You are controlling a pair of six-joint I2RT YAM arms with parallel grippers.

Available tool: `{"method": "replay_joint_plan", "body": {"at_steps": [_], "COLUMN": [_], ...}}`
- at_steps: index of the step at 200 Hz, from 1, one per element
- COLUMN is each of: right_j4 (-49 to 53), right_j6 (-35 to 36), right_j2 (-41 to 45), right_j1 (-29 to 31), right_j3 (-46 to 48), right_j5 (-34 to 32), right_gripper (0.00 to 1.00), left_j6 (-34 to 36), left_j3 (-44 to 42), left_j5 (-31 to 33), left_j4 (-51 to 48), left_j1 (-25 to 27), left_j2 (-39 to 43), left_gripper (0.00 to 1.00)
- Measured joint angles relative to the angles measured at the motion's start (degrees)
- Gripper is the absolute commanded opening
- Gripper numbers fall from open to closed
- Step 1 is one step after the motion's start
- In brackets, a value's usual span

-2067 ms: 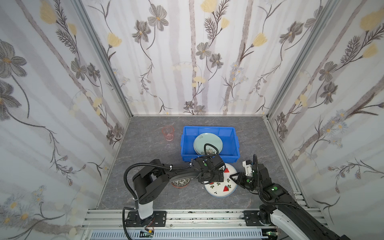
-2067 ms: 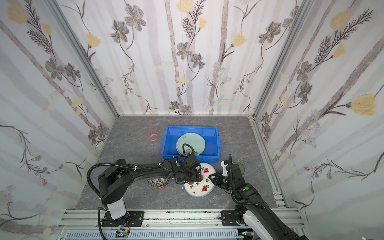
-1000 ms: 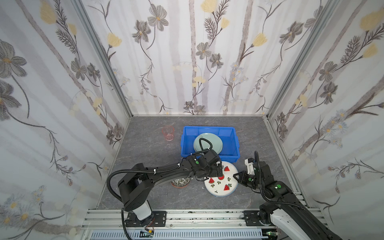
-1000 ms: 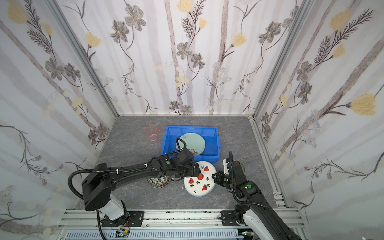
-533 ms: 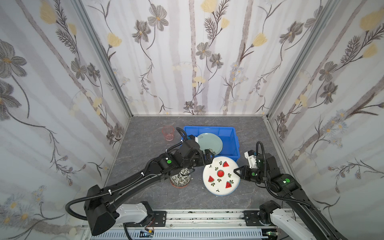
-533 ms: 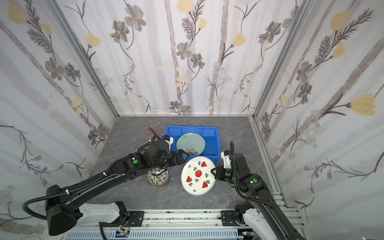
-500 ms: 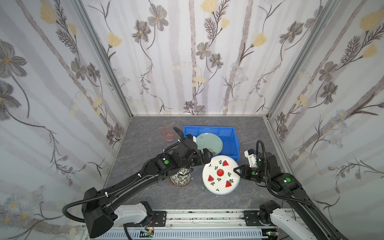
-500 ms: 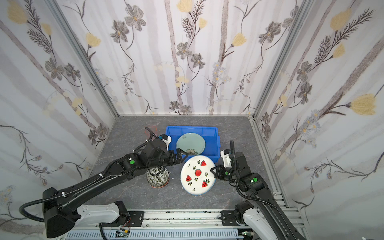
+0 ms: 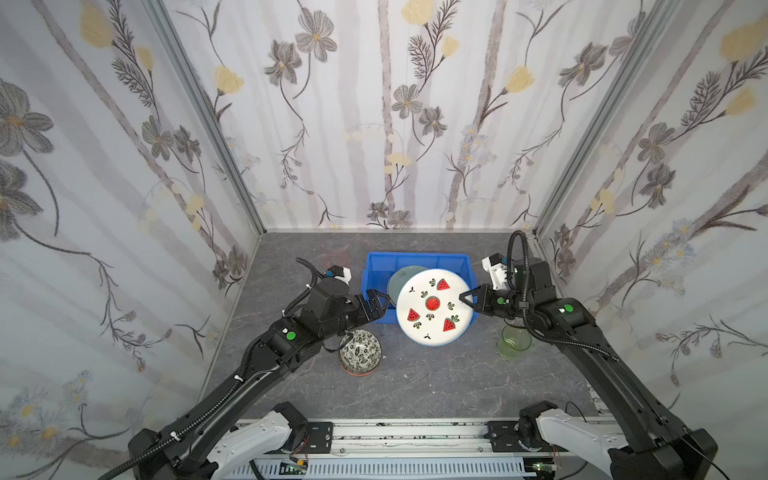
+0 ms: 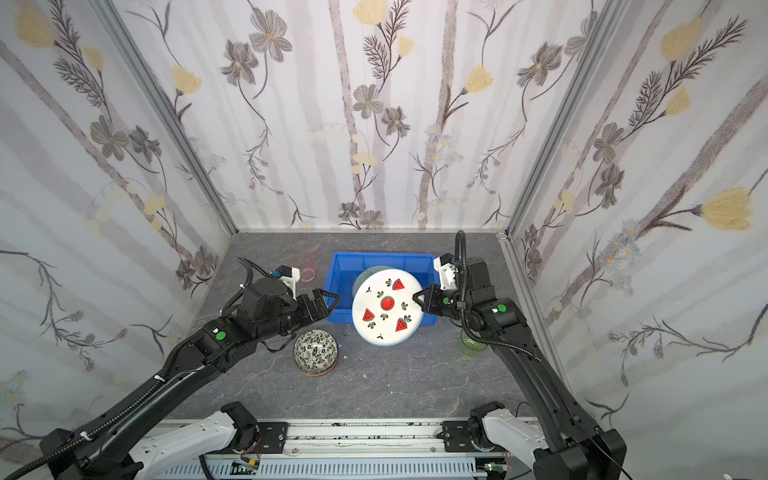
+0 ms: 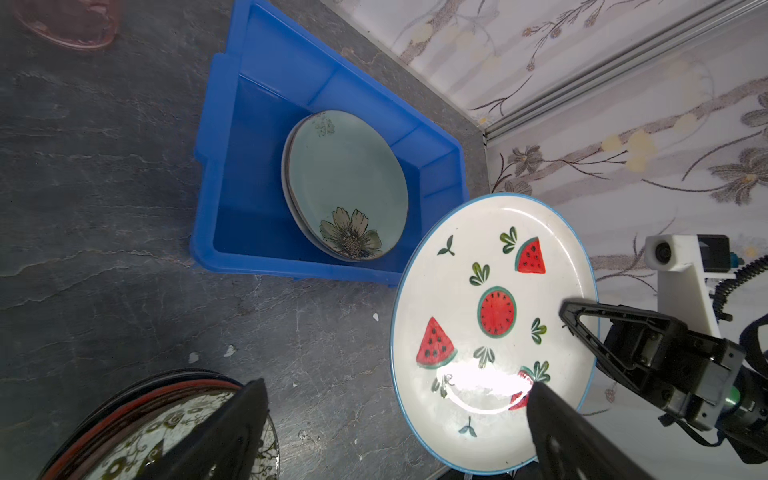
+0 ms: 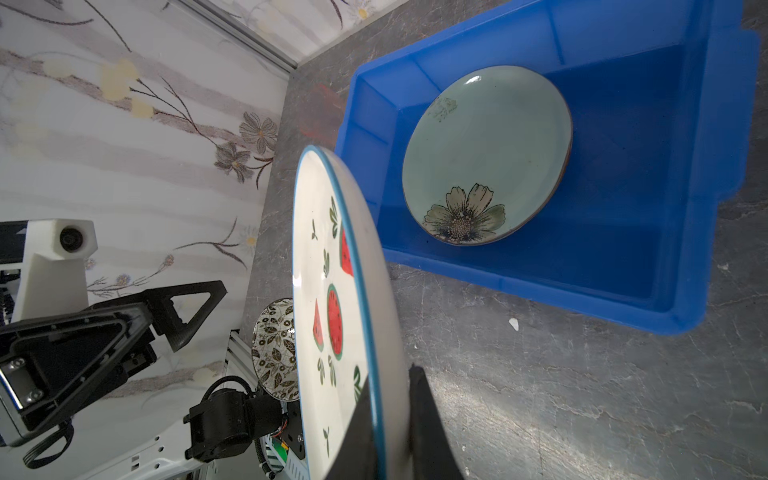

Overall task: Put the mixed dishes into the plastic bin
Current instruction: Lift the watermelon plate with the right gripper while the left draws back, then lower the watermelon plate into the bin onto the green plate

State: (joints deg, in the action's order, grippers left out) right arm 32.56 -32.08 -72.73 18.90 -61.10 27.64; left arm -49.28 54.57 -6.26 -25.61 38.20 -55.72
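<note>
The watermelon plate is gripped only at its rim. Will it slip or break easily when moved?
It looks like stiff glazed ceramic: the watermelon plate shows bright glare, so it may slide in the right claw, which pinches only its rim. Held tilted in the air by the blue bin, it would probably chip if dropped.
</note>
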Motion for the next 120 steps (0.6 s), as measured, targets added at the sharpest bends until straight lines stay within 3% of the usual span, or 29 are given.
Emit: {"method": "replay_joint_plan", "body": {"at_steps": [120], "right_j4": [-15.74], "right_j6": [-5.01], "right_j2": [-25.0], "right_j1": [-1.66], "right_j3": [-8.13], "right_j5": [1.16], "right_gripper": [0.0], "left_j6": [5.46], "left_j3": [-0.04], "left_j5": [-6.29], "left_j4": [-1.68], "left_j1": [-12.46], "left_j2": [-3.1], "left_gripper": [1.0]}}
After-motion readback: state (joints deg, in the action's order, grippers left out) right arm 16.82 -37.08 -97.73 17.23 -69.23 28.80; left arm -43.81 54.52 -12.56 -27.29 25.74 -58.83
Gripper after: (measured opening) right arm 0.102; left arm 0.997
